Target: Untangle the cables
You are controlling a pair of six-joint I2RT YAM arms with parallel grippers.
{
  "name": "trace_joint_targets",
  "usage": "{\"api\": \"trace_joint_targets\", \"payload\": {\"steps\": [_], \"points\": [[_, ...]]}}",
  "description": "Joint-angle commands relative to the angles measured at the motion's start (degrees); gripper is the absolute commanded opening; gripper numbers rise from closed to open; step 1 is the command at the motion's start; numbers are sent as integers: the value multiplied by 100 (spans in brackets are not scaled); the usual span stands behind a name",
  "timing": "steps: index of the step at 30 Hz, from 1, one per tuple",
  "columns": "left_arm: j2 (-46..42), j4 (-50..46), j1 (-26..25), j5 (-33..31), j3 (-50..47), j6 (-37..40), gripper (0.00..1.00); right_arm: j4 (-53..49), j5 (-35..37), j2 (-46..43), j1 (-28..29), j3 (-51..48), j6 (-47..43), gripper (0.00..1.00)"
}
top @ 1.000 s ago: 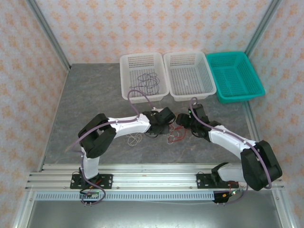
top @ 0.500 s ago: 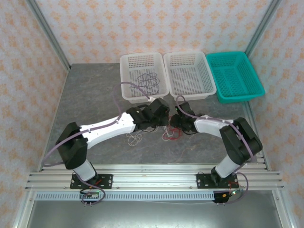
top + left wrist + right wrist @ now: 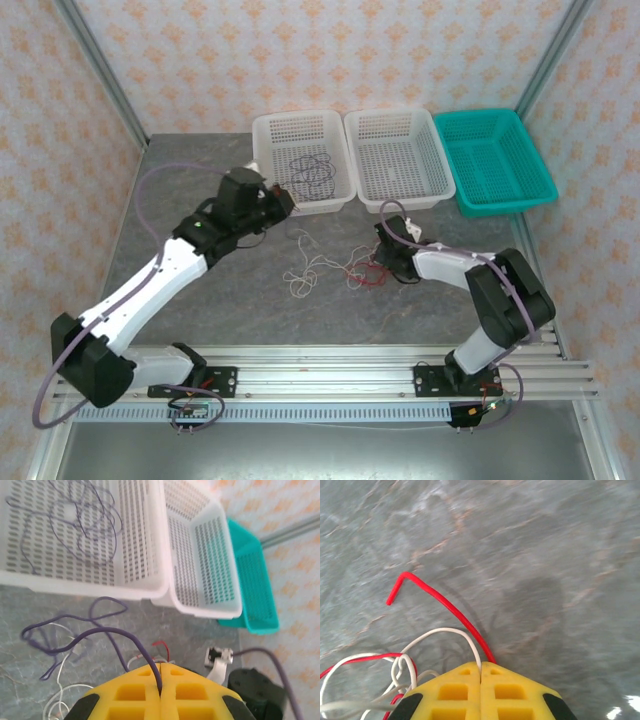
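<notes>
The left arm [image 3: 150, 288] and right arm [image 3: 445, 268] have white link shells and black joint housings. A thick lilac cable [image 3: 170, 166] runs along each arm. The left gripper [image 3: 160, 669] and right gripper [image 3: 480, 670] carry yellow moulded fingers with rectangular recesses and black outer corners. Black base plates [image 3: 220, 380] sit at the lower frame edge.

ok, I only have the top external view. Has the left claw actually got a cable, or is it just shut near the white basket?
Observer: Left wrist view: the left claw is shut on the purple cable, which runs straight out of the seam between its tips.
Operator: And the right claw?
Observer: Right wrist view: the right claw is shut, with the white cable looping into the seam. The red cable goes under the tips beside it; can't tell if it's pinched too.
Operator: Red end free?
Observer: Yes, one bent red end lies loose on the table, ahead of the claw.
</notes>
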Motion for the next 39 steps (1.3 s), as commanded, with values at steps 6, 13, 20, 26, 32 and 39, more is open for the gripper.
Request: {"api": "trace_joint_targets", "payload": {"steps": [6,13,20,26,32,39], "points": [[-715,-378,433,279,-208,423,0,-485,1167,-1270,-355,-441,-220,6],[-875,-583,441,666,61,1003,0,381,-434,-2581,-242,-480,-1684,55],[-788,19,432,1423,7,869,0,2414,-3523,-2394,565,-264,-1987,74],[-838,226,402,1527,-133,771,0,2747,-4283,-894,1098,750,-1509,76],[-897,309,347,1564,-219,762,0,2866,-4185,359,1211,1599,-997,67],[-1068,170,329,1390,-250,921,0,2681,-3742,680,1234,1913,-925,2]]}}
